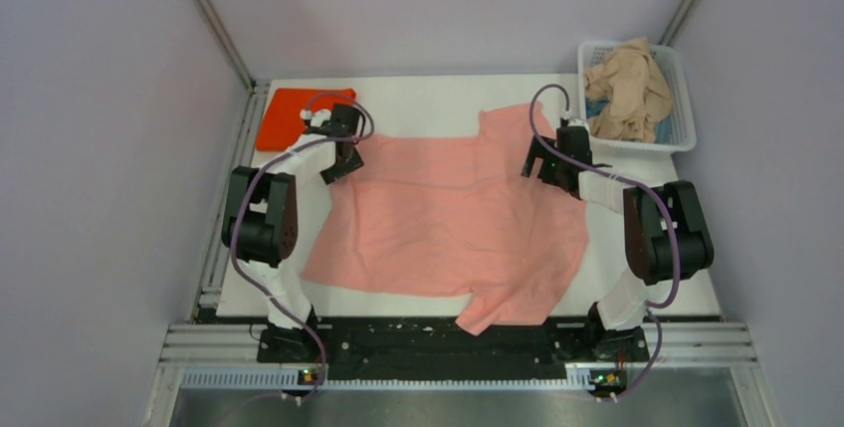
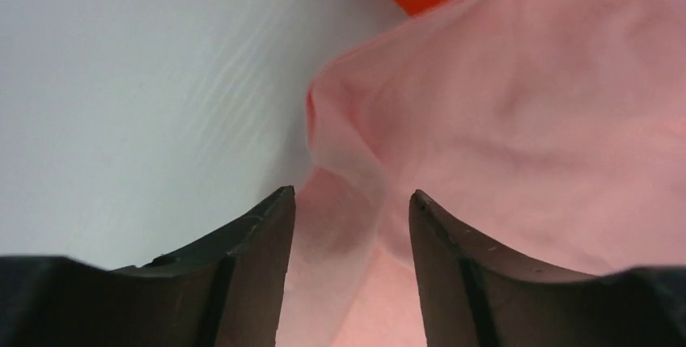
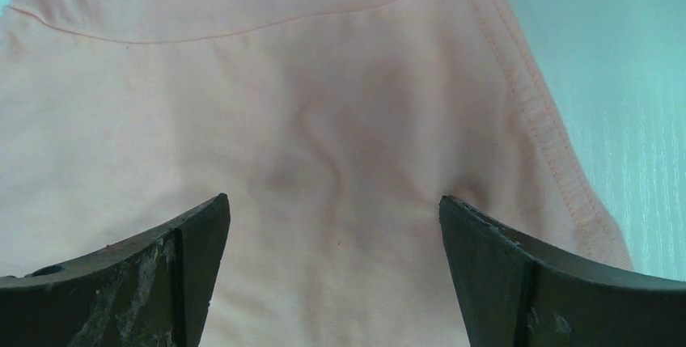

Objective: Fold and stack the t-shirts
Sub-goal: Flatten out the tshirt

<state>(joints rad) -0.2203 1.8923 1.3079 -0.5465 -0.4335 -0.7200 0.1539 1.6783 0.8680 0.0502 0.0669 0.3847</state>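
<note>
Salmon-pink t-shirt (image 1: 448,213) lies spread flat on the white table (image 1: 428,99) between my two grippers, its long axis running from one to the other. The straight edge is on my left gripper's side. One sleeve sticks out beside my right gripper and the other points back toward my bases. Both arms reach forward with elbows raised and wrists tipped down at the shirt's far corners. My left gripper (image 2: 352,195) has its fingers parted, with a loose ridge of pink cloth in the gap. My right gripper (image 3: 333,201) is spread wide just above the cloth, holding nothing. A folded orange-red t-shirt (image 1: 294,116) lies just beyond my left gripper. A crumpled beige t-shirt (image 1: 627,89) fills the white basket (image 1: 680,74) beyond my right gripper.
</note>
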